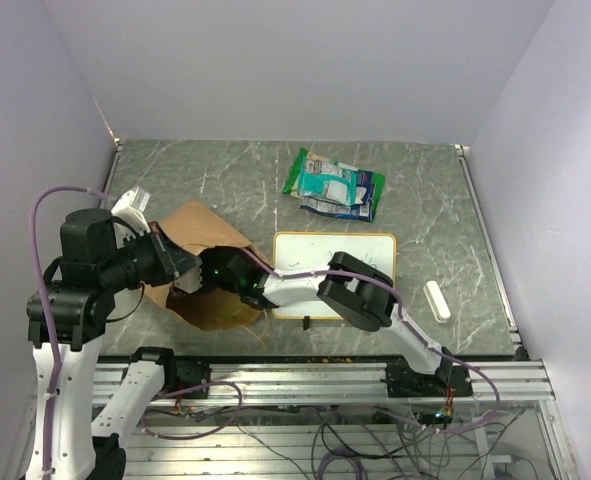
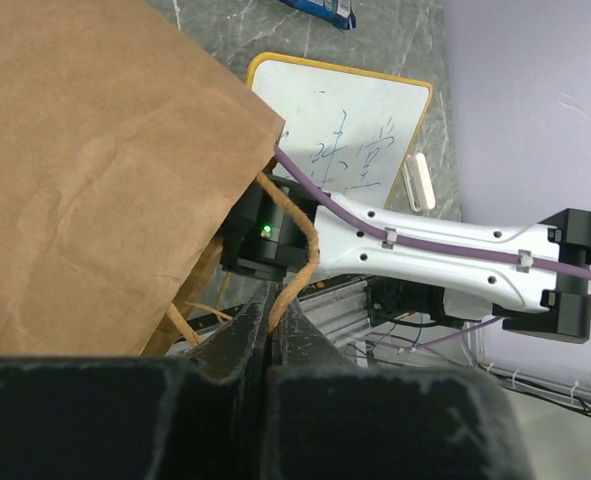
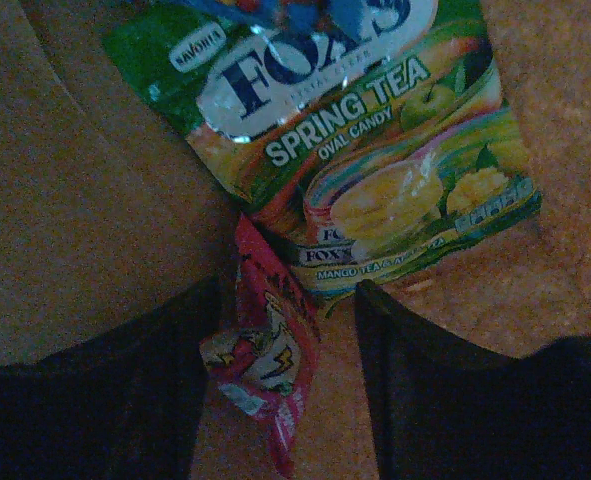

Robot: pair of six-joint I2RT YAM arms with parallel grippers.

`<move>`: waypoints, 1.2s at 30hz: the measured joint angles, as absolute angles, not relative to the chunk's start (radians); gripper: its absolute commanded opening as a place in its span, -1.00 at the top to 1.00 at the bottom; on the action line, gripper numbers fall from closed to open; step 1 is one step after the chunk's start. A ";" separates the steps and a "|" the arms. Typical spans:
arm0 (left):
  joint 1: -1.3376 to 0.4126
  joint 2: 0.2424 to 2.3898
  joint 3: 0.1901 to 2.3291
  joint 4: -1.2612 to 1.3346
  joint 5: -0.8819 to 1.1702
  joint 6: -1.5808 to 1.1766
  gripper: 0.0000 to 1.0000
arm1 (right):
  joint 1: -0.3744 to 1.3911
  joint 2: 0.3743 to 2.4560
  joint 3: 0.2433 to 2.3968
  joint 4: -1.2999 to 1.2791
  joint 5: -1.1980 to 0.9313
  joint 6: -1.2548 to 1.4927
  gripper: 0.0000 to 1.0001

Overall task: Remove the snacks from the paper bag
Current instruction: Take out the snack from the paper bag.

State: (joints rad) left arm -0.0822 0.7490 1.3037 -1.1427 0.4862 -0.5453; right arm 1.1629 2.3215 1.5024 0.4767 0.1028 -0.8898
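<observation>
The brown paper bag lies at the left of the table. My left gripper is shut on its twisted string handle and holds the mouth up. My right arm reaches into the bag, so its gripper is hidden in the top view. Inside the bag, my right gripper is open. A small red packet lies between its fingers, against the left one. A green Fox's candy packet lies just beyond, with a blue packet's edge above it. Several snacks lie on the table at the back.
A framed whiteboard lies right of the bag, under my right arm. A white eraser block sits to its right. Purple walls close in the table on three sides.
</observation>
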 measured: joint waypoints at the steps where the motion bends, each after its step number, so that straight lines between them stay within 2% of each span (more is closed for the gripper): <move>1: -0.082 0.748 1.304 -1.146 0.486 -0.545 0.86 | 1.159 2.334 1.517 0.466 0.112 -0.892 0.15; 3: -0.082 0.748 1.306 -1.151 0.484 -0.545 0.86 | 1.150 2.355 1.548 0.442 0.131 -0.892 0.31; 6: -0.082 0.749 1.315 -1.158 0.475 -0.545 0.86 | 1.134 2.369 1.573 0.419 0.146 -0.897 0.69; 13: -0.082 0.756 1.316 -1.171 0.435 -0.545 0.86 | 1.127 2.351 1.559 0.402 0.130 -0.877 0.99; 36: -0.082 0.776 1.308 -1.095 0.383 -0.569 0.86 | 1.159 1.925 1.174 0.349 -0.115 -0.567 1.00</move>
State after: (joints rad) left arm -0.0822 0.7765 1.3083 -1.0946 0.3832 -0.5686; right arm 1.1595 1.9247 1.1740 0.3492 -0.1154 -0.5667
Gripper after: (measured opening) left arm 0.077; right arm 0.119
